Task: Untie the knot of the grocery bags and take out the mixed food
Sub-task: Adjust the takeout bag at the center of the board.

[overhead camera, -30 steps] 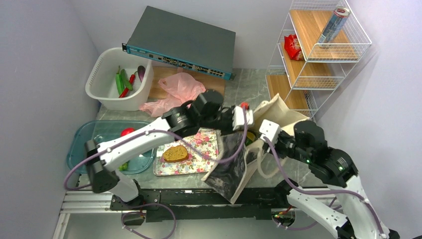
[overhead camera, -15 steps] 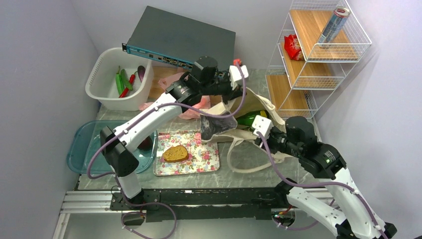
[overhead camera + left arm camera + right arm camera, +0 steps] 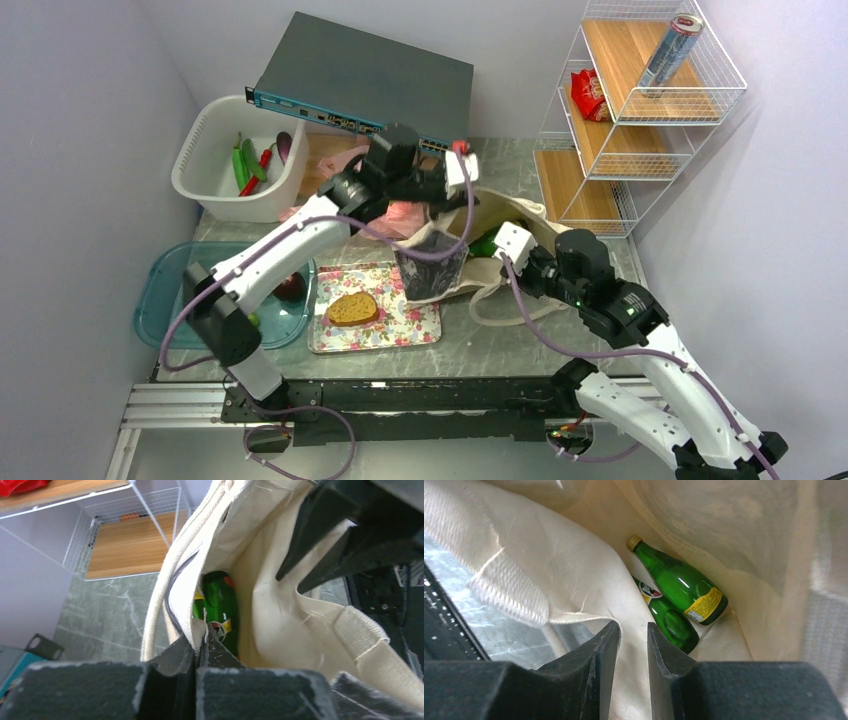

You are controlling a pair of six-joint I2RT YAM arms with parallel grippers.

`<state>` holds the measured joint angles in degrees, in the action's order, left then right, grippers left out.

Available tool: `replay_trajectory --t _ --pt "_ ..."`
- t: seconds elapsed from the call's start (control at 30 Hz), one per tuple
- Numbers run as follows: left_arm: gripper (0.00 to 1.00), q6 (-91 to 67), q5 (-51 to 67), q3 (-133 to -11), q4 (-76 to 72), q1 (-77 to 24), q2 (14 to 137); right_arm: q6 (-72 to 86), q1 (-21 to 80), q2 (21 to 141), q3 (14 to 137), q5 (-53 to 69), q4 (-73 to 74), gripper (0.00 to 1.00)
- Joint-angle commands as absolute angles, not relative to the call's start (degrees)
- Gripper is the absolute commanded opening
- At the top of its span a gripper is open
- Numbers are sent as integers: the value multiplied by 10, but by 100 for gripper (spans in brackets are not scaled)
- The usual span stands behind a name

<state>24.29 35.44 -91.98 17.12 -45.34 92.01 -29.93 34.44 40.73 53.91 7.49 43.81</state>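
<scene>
Mixed food lies spread across the table (image 3: 500, 335): at far left, green and red peppers (image 3: 243, 165) and a purple eggplant (image 3: 284, 147) sit in the white basin (image 3: 228, 205). A dark red fruit (image 3: 290, 288) rests in the teal tray (image 3: 165, 290) nearer the arms, and a brown bread slice (image 3: 352, 309) lies on the floral tray (image 3: 412, 322) just beside it. Behind that tray the pink bag (image 3: 404, 216) lies crumpled, mostly hidden by the left arm, and its knot cannot be made out. The left claw (image 3: 199, 642) is clamped tight on the rim of the canvas tote (image 3: 515, 215), holding that edge up so the dark printed panel (image 3: 432, 270) hangs down. Two green glass bottles (image 3: 679, 585) lie touching in the bottom of the tote. The right claw (image 3: 632, 640) reaches into the tote's mouth above them, jaws a narrow gap apart with the tote's near rim between them. At far right the wire shelf (image 3: 640, 135) carries a red packet (image 3: 588, 95) and a silver can (image 3: 672, 50).
</scene>
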Motion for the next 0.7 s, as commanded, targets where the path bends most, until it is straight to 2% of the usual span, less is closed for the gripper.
replay_trajectory --t 0.0,0.13,0.23,0.47,0.57,0.67 --pt "0 230 396 -1119 52 -386 971 -319 344 429 531 33 341 30" --pt "0 228 415 -1193 22 -355 1001 -317 345 477 531 15 288 28" --pt "0 246 439 -1182 12 -352 977 -306 344 505 535 3 238 26" --pt "0 362 507 -919 79 -355 809 -317 346 523 464 6 207 21" --pt "0 398 512 -840 138 -372 755 -342 347 502 458 96 278 21" --pt "0 391 495 -791 130 -391 717 -387 349 485 475 205 417 22"
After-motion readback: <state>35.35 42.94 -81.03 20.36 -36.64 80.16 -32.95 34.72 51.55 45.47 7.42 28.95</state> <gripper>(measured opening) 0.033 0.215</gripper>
